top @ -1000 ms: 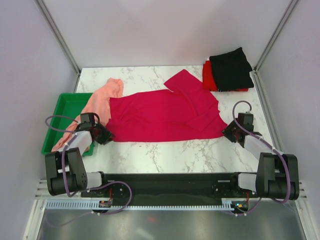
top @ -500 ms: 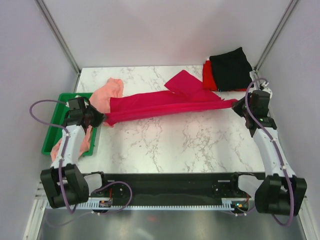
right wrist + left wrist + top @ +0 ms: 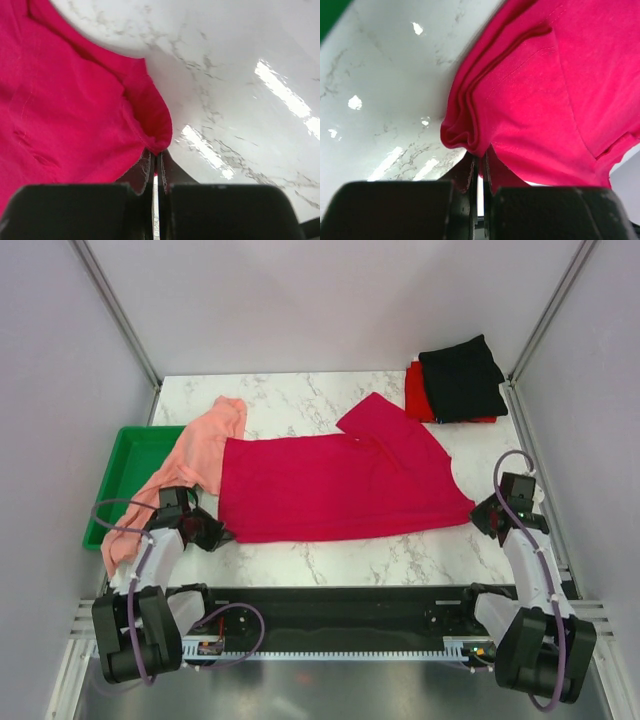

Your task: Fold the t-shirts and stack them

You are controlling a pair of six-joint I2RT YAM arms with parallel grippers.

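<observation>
Starting at the far left with a green tray (image 3: 125,455), set at the left edge of the marble table (image 3: 400,555). Draped across the tray's right side and onto the table, a salmon-pink t-shirt (image 3: 205,440), its lower end trailing toward the near edge beside the left arm. Just right of that, the left pincer (image 3: 480,162), low over the table and clamped tight on the near left corner of the crimson t-shirt (image 3: 340,485), with cloth bunched into a rolled fold right at the fingertips in the wrist view. Spread flat across the middle of the table, that crimson t-shirt, its left edge touching the salmon-pink one and one sleeve sticking out toward the far right. At its near right corner, the right pincer (image 3: 155,167), likewise closed on a pinch of hem, with bare marble to the right of it. Stacked in the far right corner, well apart from both pincers: a folded bright red t-shirt (image 3: 418,395) underneath and a folded black t-shirt (image 3: 460,375) on top, shifted a little to the right so a red strip shows along the left.
</observation>
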